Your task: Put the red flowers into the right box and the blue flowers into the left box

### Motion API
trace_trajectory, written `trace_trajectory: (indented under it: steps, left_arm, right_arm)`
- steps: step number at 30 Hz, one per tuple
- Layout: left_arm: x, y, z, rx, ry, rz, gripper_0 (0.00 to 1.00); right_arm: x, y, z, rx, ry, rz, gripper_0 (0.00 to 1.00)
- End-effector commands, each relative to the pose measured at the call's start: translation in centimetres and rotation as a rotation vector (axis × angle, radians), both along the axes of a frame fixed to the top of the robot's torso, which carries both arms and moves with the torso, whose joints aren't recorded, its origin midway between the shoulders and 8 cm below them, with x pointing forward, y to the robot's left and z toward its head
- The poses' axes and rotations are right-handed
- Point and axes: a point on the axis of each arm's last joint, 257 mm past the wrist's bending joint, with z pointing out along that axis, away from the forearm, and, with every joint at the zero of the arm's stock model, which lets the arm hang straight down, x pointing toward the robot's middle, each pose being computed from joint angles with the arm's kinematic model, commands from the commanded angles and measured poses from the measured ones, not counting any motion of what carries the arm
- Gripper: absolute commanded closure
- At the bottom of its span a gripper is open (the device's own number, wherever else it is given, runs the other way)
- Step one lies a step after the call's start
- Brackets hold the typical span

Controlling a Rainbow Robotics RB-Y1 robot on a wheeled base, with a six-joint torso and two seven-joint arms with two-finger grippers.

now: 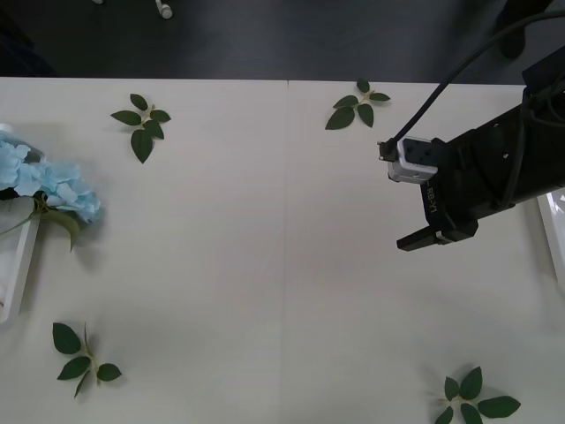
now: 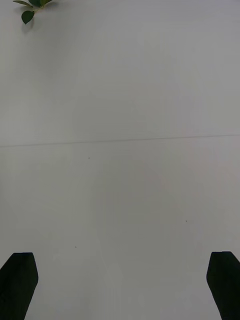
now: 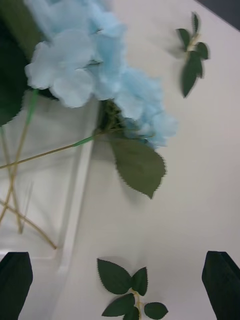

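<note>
The blue flowers [image 1: 48,181] lie at the left edge of the counter [image 1: 282,265], their pale heads spilling over the rim of the left box [image 1: 18,265] onto the counter top while the thin stems rest inside the tray. In the left wrist view the left claw [image 3: 120,285] hangs above that rim with its black fingers spread wide at the two corners, gripping nothing; a large serrated leaf [image 3: 137,165] droops from the cluster, and a loose leaf sprig [image 3: 127,290] lies just beside the box.

On the right, the right claw [image 1: 428,237] hovers over bare counter, its fingers likewise spread and empty. A strip of the right box [image 1: 554,225] shows at the far right edge; what it holds is hidden. No red flowers are in sight on the counter.

Only loose sprigs [image 1: 357,104] lie scattered on the counter, so the sorting looks finished or nearly so. The one loose end is the overhanging blue heads: the next move, if any, would call for the left claw nudging them fully inside the box.
</note>
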Motion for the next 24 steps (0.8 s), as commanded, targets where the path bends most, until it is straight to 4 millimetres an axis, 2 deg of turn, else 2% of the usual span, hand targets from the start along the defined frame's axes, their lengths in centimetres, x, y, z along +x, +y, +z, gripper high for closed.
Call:
trace_trajectory:
  steps: [1, 8, 15, 19, 24]
  left_arm:
    - [-0.3, -2.9, 2.8, 0.154, -0.124, -0.266, 0.0]
    - [-1.7, -8.3, 4.3, 0.273, -0.262, -0.661, 0.0]
    - [-2.2, -11.2, 5.4, 0.416, -0.372, -0.95, 0.0]
    - [-1.8, -12.7, 5.5, 0.488, -0.414, -1.084, 0.0]
    - [-0.6, -14.6, 5.6, 0.516, -0.402, -1.168, 0.0]
  right_arm:
    - [0.1, -0.4, 1.0, -0.02, -0.056, 0.021, 0.0]
    - [0.1, -0.4, 1.0, -0.02, -0.056, 0.021, 0.0]
    - [0.1, -0.4, 1.0, -0.02, -0.056, 0.021, 0.0]
    - [0.1, -0.4, 1.0, -0.02, -0.056, 0.021, 0.0]
    - [0.1, -0.4, 1.0, -0.02, -0.056, 0.021, 0.0]
